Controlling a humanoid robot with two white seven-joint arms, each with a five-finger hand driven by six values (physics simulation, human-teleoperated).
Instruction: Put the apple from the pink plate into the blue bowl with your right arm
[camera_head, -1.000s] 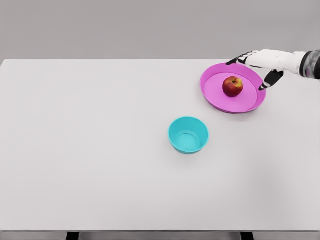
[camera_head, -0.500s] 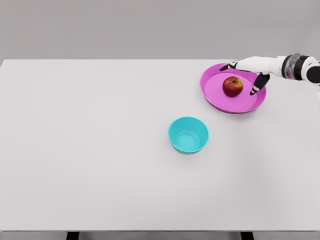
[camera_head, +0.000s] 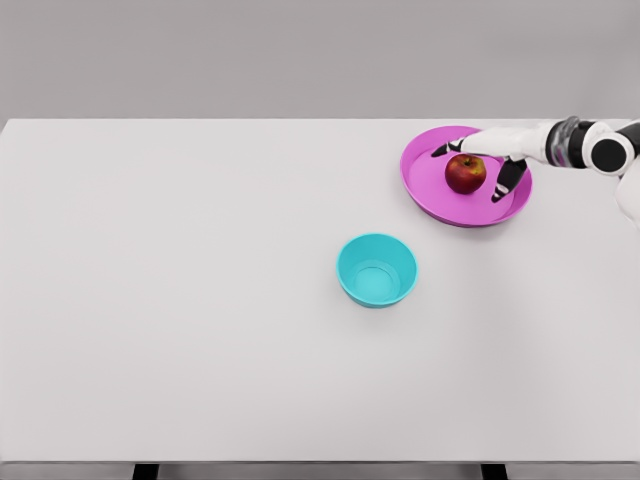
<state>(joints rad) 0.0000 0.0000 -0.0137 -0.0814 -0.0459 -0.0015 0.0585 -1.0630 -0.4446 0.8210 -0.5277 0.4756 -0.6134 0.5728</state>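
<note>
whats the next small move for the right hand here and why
Probably close the fingers around the apple. The right hand hangs over the pink plate with its fingers spread on either side of the apple, holding nothing, and the apple sits on the plate. The blue bowl is empty, so the grasp comes before any carry.

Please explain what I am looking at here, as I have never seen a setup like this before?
This is a simulator's render, seen from a camera on a humanoid robot's head, looking down at a white table. The white arm entering from the right ends in a five-finger right hand. Its fingers are spread around a red apple on a pink plate, not yet closed on it, so nothing is held. A blue bowl stands nearer the middle, with nothing in it. The left arm is out of view.
</note>
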